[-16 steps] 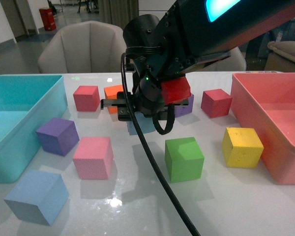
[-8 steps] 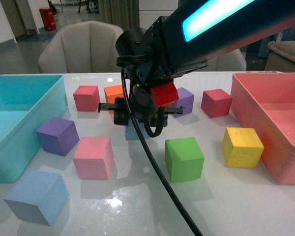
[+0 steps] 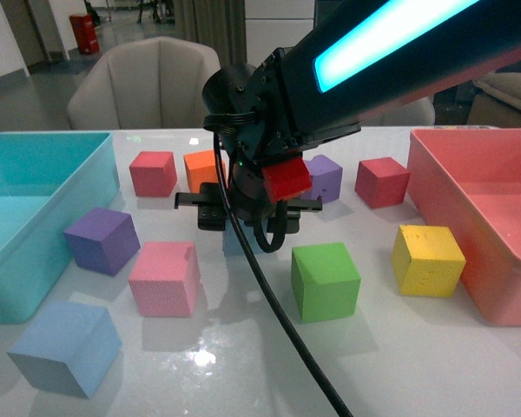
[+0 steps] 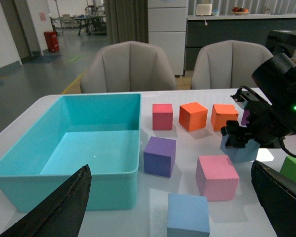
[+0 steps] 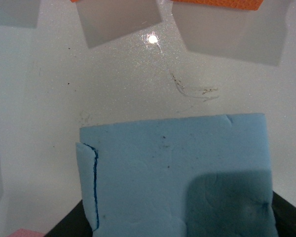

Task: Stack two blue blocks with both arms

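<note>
My right gripper hangs over the middle of the table, opening around one pale blue block; only a sliver of that block shows below the black jaws. In the right wrist view this blue block fills the lower half of the frame, just above the white tabletop. From the left wrist view that blue block sits under the right gripper. The second blue block rests at the front left. It lies below my open left gripper, between its dark fingers, as the blue block.
A teal bin stands at the left and a red-pink bin at the right. Around the middle blue block sit a pink cube, purple cube, green cube, yellow cube, red cubes and an orange cube.
My right arm has swung a little left and lower with its jaws opening around the blue block. The loose cubes have not moved.
</note>
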Controlling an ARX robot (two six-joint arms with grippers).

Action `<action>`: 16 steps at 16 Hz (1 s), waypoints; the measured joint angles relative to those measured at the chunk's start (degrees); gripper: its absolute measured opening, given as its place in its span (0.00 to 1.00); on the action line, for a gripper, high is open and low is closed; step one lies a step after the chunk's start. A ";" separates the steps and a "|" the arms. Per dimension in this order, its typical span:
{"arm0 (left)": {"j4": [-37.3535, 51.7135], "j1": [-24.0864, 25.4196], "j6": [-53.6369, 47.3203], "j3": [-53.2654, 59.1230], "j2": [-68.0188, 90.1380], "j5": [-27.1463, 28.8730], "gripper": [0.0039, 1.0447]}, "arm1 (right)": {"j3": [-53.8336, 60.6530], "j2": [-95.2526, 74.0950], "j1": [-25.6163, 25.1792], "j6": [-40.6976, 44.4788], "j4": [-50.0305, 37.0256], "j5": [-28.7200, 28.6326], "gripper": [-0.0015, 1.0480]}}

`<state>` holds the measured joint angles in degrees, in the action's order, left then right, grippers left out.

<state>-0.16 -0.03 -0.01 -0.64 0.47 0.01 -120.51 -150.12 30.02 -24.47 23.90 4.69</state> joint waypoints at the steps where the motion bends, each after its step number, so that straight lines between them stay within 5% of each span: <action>1: -0.02 0.00 0.00 0.00 0.00 0.00 0.94 | 0.37 0.00 -0.02 0.00 -0.57 0.00 0.65; 4: 0.00 0.00 0.00 0.00 0.00 0.00 0.94 | 2.29 0.44 -0.02 -0.22 -1.70 0.02 0.96; 10: 0.00 0.00 0.00 0.00 0.00 0.00 0.94 | 19.67 20.06 -1.62 -1.01 -16.79 -0.07 0.94; 16: -0.02 0.00 0.00 0.00 0.00 0.00 0.94 | 69.22 66.60 -0.63 0.15 -34.88 3.58 0.94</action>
<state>-0.19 -0.03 -0.01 -0.64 0.47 0.01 -51.29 -83.53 29.39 -24.32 -10.98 8.27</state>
